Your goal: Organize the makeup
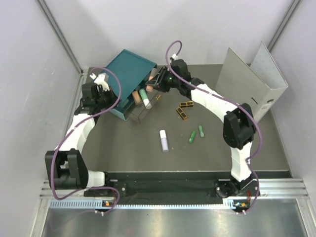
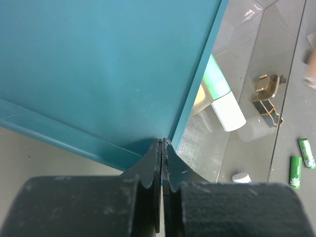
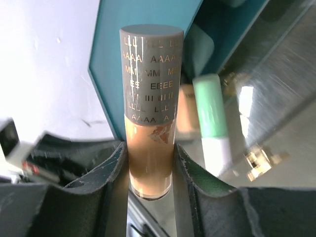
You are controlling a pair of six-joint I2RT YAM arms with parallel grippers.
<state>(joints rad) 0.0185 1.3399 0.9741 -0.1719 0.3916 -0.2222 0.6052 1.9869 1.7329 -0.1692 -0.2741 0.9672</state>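
- The table [image 1: 123,148] is a dull grey-brown sheet, closed in by pale walls [image 1: 29,98] on the left, right and far sides. Bare metal posts [image 1: 59,34] run up the far corners.
- Along the near edge, a black plate [image 1: 168,183] carries both arm bases, and a ribbed aluminium rail [image 1: 173,202] lies nearer still.
- A teal drawer box [image 1: 131,71] sits askew at the far left of the table. Its clear drawer [image 1: 143,112] stands out towards the middle.
- A large grey binder [image 1: 252,81] stands upright at the far right.
- The left hand [image 2: 162,158] is fully closed on nothing, jaws pressed flat together, with its tip at the box's lower corner.
- The right hand [image 3: 150,163] hangs by the box above the drawer, jaws narrowly parted and clamped on a peach tube [image 3: 150,98]. The tube's grey, gold-lettered cap sticks out past the fingertips.
- Inside the drawer lies a pale green tube [image 3: 211,113] with a white end, and another peach item lies beside it.
- On the bare table, a white tube [image 1: 164,140] lies near the middle.
- Two bright green tubes [image 1: 192,137] lie close together just to its right.
- Two black-and-gold cases [image 1: 182,113] lie between the green tubes and the drawer.
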